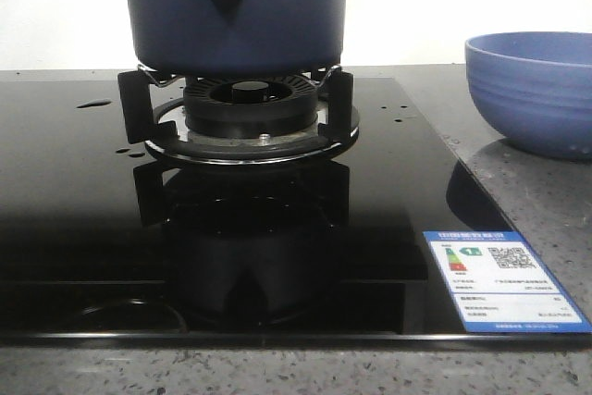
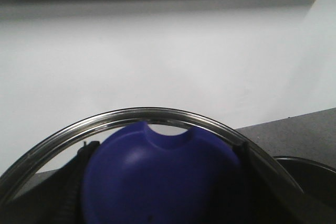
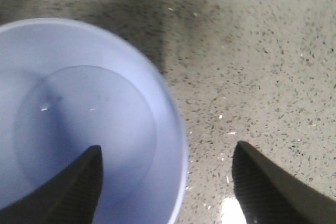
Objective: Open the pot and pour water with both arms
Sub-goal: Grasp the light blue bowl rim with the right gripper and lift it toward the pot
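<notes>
On the burner [image 1: 245,113] at the middle of the black glass stovetop [image 1: 277,228] we see the pot [image 1: 236,11], its dark blue body filling the 12 o'clock part of the front view, the stubby handle socket with its round hole turned toward the camera. It rests on the stand's prongs, which, we judge, keeps it steady while the lid is dealt with. A lighter blue bowl [image 1: 536,90] stands on the speckled counter [image 1: 546,219] at about 3 o'clock from the pot, well apart; we take it as the likely source of the water for pouring into the pot. Small drops of water [image 1: 92,104] shine on the glass at 9 o'clock of the burner.

The front view shows neither arm. The left wrist view alone shows a round blue knob [image 2: 163,177] ringed by a metal rim [image 2: 142,115], seemingly the lid [image 2: 262,169], seen against a pale wall; dark claw parts flank the knob, so we judge the left claw [image 2: 160,192] to be clamped on it, though the fingertips are hidden. Whether the lid sits on the pot we cannot tell.

The right wrist view alone looks down into the bowl, glints inside hinting at liquid. The right claw [image 3: 168,184] is spread wide and grips nothing, one finger [image 3: 68,192] over the bowl, the other over the counter.
</notes>
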Available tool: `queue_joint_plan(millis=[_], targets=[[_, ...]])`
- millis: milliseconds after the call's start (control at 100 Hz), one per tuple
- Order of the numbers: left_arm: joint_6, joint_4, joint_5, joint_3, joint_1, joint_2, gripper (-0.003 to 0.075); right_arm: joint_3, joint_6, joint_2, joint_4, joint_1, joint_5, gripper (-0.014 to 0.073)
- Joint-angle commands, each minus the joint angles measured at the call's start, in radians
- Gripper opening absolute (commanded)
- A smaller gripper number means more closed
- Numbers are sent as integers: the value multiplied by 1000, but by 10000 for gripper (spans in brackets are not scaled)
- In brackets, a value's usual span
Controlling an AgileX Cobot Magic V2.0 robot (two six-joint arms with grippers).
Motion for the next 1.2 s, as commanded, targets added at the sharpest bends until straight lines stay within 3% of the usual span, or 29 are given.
queue_joint_plan(millis=[0, 320, 590, 830, 1190], targets=[[-1, -21, -72, -37, 5, -33, 379, -24, 0, -5, 18, -19, -15, 443], [-1, -21, -72, -37, 5, -33, 379, 28, -18, 48, 53, -26, -22, 237], [-1, -21, -72, -37, 5, -33, 379, 32, -27, 52, 53, -26, -28, -75], [-1, -11, -85, -37, 5, -33, 379, -44, -27, 49, 85, -26, 12, -74], [-1, -11, -123, -37, 5, -18, 379, -336, -27, 46, 263, -19, 83, -74]])
